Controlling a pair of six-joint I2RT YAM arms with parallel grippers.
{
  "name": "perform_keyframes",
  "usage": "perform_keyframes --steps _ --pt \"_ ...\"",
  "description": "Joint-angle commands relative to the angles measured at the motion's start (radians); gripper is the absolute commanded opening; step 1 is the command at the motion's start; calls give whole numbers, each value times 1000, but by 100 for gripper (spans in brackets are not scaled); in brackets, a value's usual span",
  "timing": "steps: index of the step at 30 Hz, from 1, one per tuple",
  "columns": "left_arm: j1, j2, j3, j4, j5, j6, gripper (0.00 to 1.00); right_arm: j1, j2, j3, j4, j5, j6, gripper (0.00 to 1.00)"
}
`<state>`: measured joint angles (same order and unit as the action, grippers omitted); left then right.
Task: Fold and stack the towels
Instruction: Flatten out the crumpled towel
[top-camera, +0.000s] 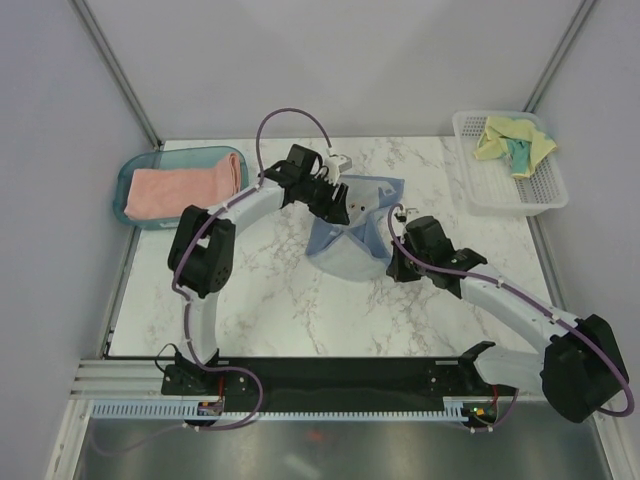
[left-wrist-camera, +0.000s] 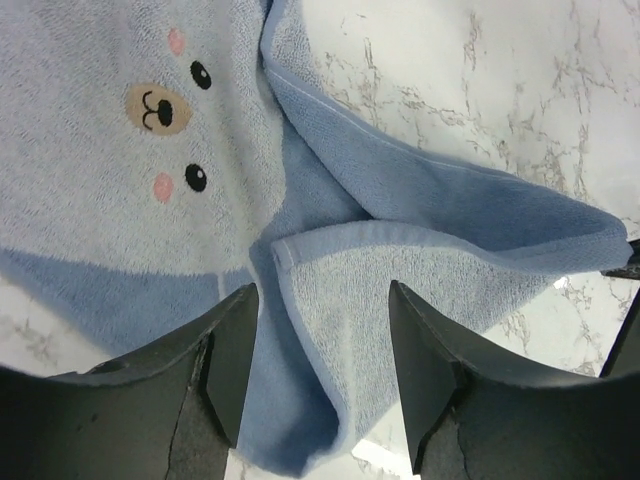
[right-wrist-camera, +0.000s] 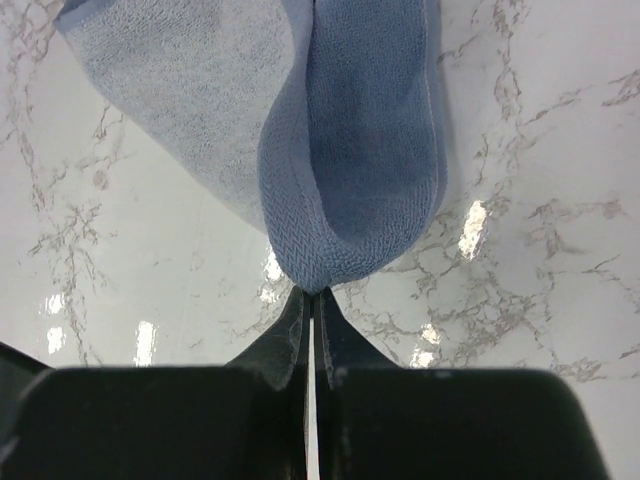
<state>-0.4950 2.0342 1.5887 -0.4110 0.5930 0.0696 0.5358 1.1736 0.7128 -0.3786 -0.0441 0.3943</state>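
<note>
Our right claw (right-wrist-camera: 312, 297) is clenching just a corner of the light blue terry towel (right-wrist-camera: 360, 150), so we are risking slippage; our left claw (left-wrist-camera: 320, 300) is hanging released above it.

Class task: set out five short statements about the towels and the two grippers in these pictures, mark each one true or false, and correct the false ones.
1. The salmon-pink towel lies in the teal tray. True.
2. The left gripper is shut on the light blue towel. False: its jaws stand open over that towel and grip nothing.
3. The right gripper is shut on an edge of the light blue towel. True.
4. The pale yellow towel lies spread on the marble table. False: it lies crumpled in the white mesh basket.
5. The light blue towel bears a small bear face. True.
</note>
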Motion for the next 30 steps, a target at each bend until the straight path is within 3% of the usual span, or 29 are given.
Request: perform_keyframes --steps 1,12,25,30 --pt "0 70 63 9 83 64 61 -14 3 22 -17 -83 -35 0" --pt "-1 216 149 1 85 62 63 -34 26 1 9 -102 -55 0" --pt "-11 195 131 -5 139 41 53 -49 40 -9 33 -103 -54 0" --pt "-19 195 123 -11 87 38 54 -50 23 -13 35 -106 -46 0"
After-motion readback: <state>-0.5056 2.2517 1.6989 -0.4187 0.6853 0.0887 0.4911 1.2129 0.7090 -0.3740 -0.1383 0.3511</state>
